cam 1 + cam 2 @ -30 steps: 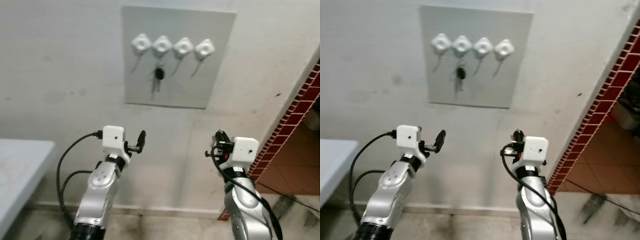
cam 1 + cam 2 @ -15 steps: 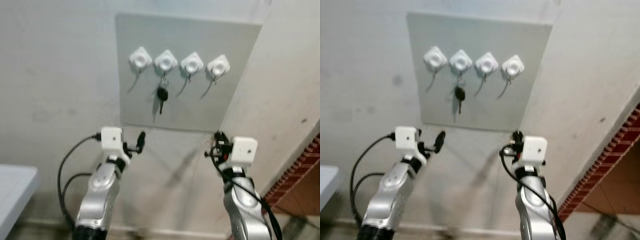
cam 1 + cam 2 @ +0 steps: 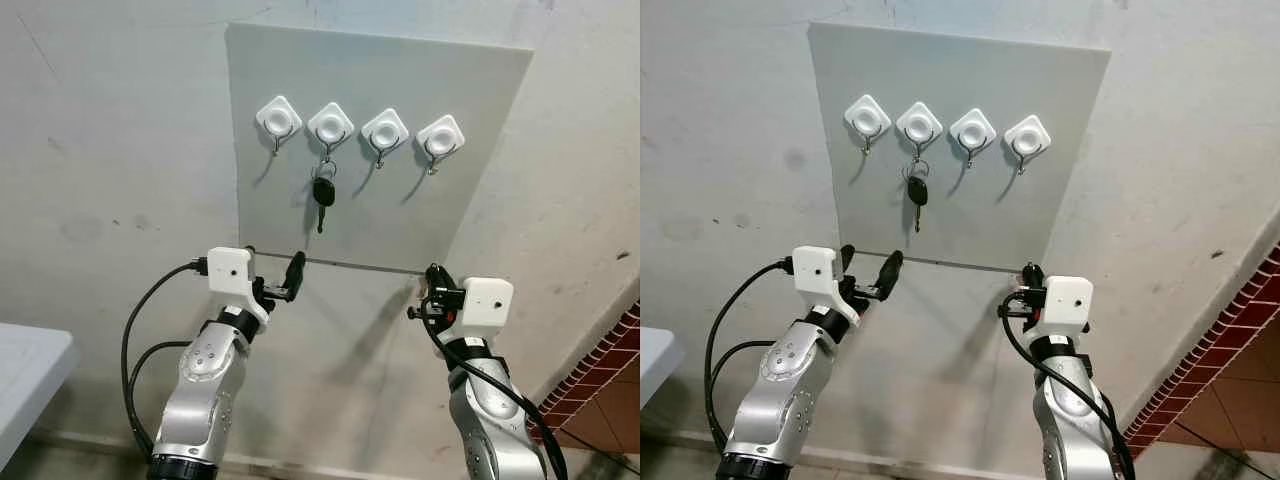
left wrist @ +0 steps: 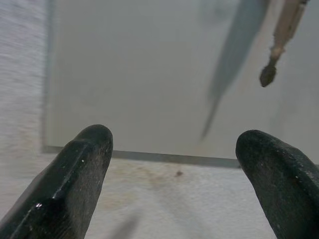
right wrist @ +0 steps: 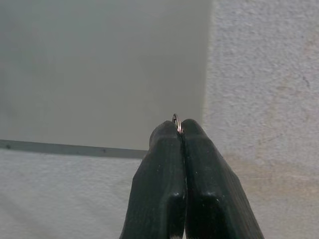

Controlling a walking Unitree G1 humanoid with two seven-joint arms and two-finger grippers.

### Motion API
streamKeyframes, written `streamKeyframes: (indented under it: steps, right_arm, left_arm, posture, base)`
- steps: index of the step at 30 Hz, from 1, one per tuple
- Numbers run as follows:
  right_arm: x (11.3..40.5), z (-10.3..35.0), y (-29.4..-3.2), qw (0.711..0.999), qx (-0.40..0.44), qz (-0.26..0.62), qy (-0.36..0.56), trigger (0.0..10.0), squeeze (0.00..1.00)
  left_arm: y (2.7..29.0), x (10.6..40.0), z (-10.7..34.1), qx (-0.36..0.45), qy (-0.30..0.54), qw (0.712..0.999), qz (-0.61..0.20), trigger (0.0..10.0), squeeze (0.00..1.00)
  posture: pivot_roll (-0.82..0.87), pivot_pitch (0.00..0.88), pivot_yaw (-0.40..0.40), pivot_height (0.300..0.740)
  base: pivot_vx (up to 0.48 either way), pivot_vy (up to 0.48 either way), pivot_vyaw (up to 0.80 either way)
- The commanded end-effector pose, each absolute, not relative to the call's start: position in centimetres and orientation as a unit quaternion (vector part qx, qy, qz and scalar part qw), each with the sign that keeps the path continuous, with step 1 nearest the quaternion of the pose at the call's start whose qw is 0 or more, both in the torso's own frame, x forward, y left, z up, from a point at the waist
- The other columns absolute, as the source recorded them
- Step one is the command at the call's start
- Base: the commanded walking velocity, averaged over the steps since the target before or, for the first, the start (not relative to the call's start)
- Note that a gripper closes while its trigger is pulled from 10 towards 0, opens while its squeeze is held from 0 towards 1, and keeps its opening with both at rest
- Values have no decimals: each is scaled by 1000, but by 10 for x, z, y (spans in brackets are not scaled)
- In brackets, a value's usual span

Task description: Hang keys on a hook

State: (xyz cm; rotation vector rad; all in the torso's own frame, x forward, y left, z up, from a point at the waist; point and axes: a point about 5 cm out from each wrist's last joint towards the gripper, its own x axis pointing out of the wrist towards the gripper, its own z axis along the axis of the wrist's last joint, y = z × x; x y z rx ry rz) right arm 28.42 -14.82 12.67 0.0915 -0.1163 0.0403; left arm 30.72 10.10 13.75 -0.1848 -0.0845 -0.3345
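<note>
Four white diamond-shaped wall hooks [image 3: 358, 130] on the grey board [image 3: 470, 220] have come nearer — my right gripper [image 5: 179, 130], level with the board's lower edge, stays pinched on a thin metal key ring [image 5: 176, 122], my left gripper [image 4: 172, 164] gaping empty.

Left claw [image 4: 174, 174] spread wide before grey panel [image 4: 149, 74]; key tip [image 4: 269, 74] hangs above

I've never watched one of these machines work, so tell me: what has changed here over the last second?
Mostly the robot's viewpoint: the board with four hooks now sits larger and lower in view, so the robot came closer to the wall. Both end effectors now reach up to the board's bottom edge. The black key hangs on the second hook as before. The left end effector stays open; the right end effector stays pinched on a small metal ring.
</note>
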Motion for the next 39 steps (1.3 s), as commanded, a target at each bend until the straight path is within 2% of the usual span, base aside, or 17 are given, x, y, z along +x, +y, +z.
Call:
streamKeyframes:
  steps: [1, 12, 15, 19, 32, 39]
  right_arm:
    - [287, 135, -150, 996, 47, 20, -71, 10000, 0]
    - [284, 145, -145, 991, 66, 66, -98, 10000, 0]
    - [280, 156, -141, 981, 86, 114, -132, 10000, 0]
    - [278, 165, -139, 974, 89, 147, -151, 10000, 0]
    - [280, 194, -134, 954, 110, 201, -193, 10000, 0]
    - [282, 205, -131, 945, 119, 227, -205, 10000, 0]
  left_arm:
    - [98, 306, 143, -84, -53, 979, -180, 10000, 0]
    - [74, 289, 157, -51, -91, 958, -269, 10000, 0]
    - [63, 273, 163, -38, -109, 939, -323, 10000, 0]
    - [61, 266, 166, -24, -120, 930, -346, 10000, 0]
    - [76, 268, 181, -16, -145, 936, -322, 10000, 0]
    - [91, 274, 193, -38, -163, 945, -281, 10000, 0]
  posture:
    - [22, 0, -40, 740]
    - [22, 0, -43, 740]
    - [22, 0, -42, 740]
    - [25, 0, -42, 740]
    - [39, 0, -47, 740]
    - [49, 0, -50, 740]
  base:
    - [0, 0, 0]
    - [0, 0, 0]
    - [0, 0, 0]
    - [0, 0, 0]
    - [0, 0, 0]
    - [0, 0, 0]
